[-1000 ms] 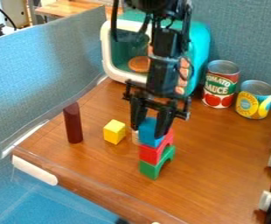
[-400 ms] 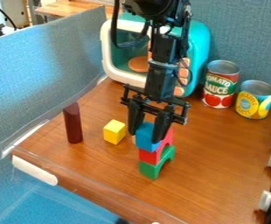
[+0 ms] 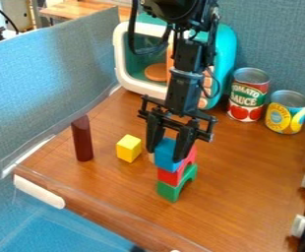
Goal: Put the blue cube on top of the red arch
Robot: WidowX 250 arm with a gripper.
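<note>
Since the earlier frames, the black two-finger gripper (image 3: 166,154) has dropped a little in the picture, then edged slightly back to the right, and the smooth blue cube (image 3: 167,153) has travelled with it. We have the cube pinched between the two fingers, just below the centre of the frame, over the red toy arch (image 3: 169,176). That arch sits on the matching green arch (image 3: 169,191), and neither has visibly shifted.

For the task, we read this as lining up and lowering: the cube now covers more of the red arch's near end, while a strip of red shows along its right side. We can't tell whether the cube's underside is touching the arch or just above it — the angle hides any gap. We think the placing is nearly done, with a small correction, a gentle settling and the release left to go. If we let go while it overhangs, it could tip towards the lower left of the frame; if we press too hard, the stack might slide.

The yellow wooden cube (image 3: 129,148), left of the stack, has stayed put — well out of the way.
</note>
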